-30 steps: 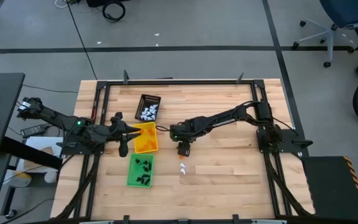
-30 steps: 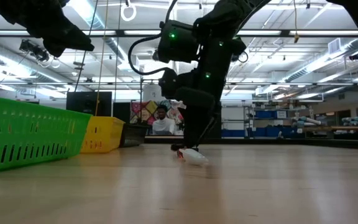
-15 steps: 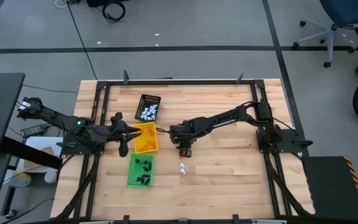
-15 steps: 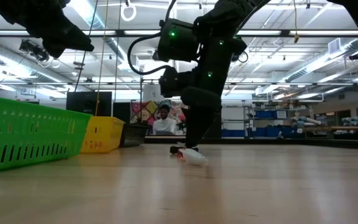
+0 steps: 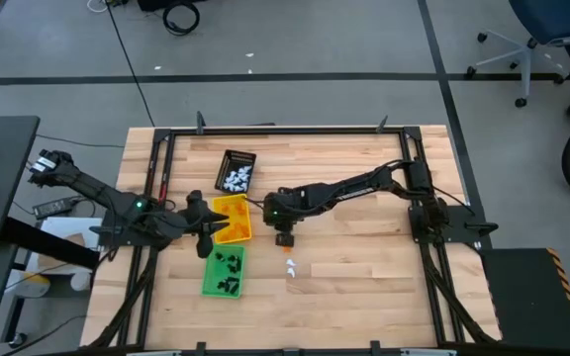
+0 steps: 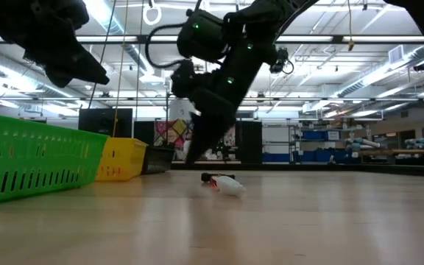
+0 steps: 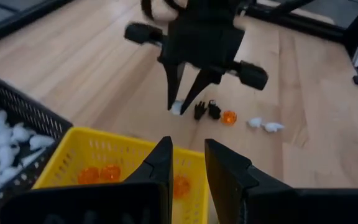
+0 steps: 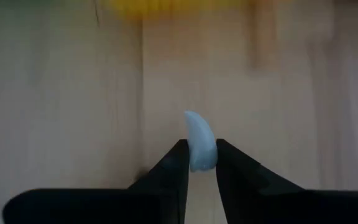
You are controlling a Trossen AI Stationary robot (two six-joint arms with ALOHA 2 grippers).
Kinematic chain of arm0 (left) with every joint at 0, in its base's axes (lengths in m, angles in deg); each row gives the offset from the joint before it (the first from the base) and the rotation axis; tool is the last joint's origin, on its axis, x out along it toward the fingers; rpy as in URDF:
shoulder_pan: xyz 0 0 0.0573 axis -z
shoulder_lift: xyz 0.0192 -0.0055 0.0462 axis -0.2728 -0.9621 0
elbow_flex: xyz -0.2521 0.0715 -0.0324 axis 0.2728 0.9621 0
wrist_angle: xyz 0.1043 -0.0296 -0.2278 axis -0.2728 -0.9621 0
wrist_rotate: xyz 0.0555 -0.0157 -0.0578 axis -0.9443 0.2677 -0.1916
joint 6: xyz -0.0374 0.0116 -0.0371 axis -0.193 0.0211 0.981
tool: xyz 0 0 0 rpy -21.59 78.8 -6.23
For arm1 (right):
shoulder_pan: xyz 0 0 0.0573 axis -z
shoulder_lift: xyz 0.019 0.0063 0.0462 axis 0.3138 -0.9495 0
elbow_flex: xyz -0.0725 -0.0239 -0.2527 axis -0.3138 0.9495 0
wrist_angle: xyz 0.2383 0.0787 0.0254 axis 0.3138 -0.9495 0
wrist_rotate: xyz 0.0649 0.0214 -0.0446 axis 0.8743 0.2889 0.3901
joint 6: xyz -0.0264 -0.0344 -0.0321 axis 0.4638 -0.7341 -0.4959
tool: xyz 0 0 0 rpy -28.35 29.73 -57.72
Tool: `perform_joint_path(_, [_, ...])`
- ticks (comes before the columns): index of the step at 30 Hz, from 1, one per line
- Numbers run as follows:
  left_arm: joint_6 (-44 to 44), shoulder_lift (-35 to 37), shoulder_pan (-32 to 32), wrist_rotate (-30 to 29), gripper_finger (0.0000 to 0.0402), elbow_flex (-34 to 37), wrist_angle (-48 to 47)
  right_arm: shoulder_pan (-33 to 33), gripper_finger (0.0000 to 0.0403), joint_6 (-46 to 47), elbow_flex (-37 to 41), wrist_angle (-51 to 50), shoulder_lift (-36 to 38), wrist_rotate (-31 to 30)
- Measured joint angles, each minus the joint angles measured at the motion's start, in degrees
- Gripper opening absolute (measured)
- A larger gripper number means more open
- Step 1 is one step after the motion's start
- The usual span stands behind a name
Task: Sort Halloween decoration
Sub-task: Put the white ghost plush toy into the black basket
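Observation:
The Halloween decoration is a set of tiny trinkets. White ones fill the black tray (image 5: 236, 170), orange ones lie in the yellow tray (image 5: 231, 220), and black ones in the green tray (image 5: 224, 273). A small loose pile (image 7: 229, 117) of black, orange and white pieces rests on the wood. Above the wood between the yellow tray and the pile, my right gripper (image 5: 283, 238) is shut on a white trinket (image 8: 199, 140). My left gripper (image 7: 188, 146) hangs narrowly open over the yellow tray's near left corner and holds nothing. My right gripper pinches the white curved trinket by its blunt end (image 8: 201, 163) between its two fingertips. The pointed end sticks out past the tips. The fingers slant down from the table's right side. The trinket is lifted clear of the wood.
The three trays stand in a row left of the table's middle. A black metal frame (image 5: 285, 130) runs along the table's edges. Bare wood lies to the right of the pile (image 5: 290, 265).
My right gripper has risen from the pile with a white trinket, tipped to a slant and gone a little toward the yellow tray. My left gripper has sunk and come slightly toward the table's near edge.

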Motion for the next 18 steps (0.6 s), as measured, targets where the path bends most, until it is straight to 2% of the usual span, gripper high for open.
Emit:
perform_joint_path(4, [1.58, -0.79, 0.04, 0.23, 0.0069, 0.0, -0.17, 0.77, 0.0076, -0.49, -0.01, 10.65, 0.0, 1.6])
perform_joint_path(8, [3.88, -0.68, 0.13, 0.31, 0.0069, 0.0, -0.3, 1.88, 0.0076, -2.03, -0.1, 19.34, 0.0, -0.98])
perform_joint_path(12, [5.08, -0.68, 0.13, 0.33, 0.0069, -0.01, -0.46, 3.72, 0.0076, -2.15, -0.81, 21.49, 0.0, -1.85])
perform_joint_path(15, [5.09, -0.68, 0.13, 0.34, 0.0069, -0.02, -0.47, 5.01, 0.0076, -2.28, -1.01, 23.53, 0.0, -4.69])
perform_joint_path(18, [5.09, -0.68, 0.13, 0.32, 0.0069, -0.02, -0.45, 6.65, 0.0076, -2.56, -3.43, 23.44, -0.04, -4.08])
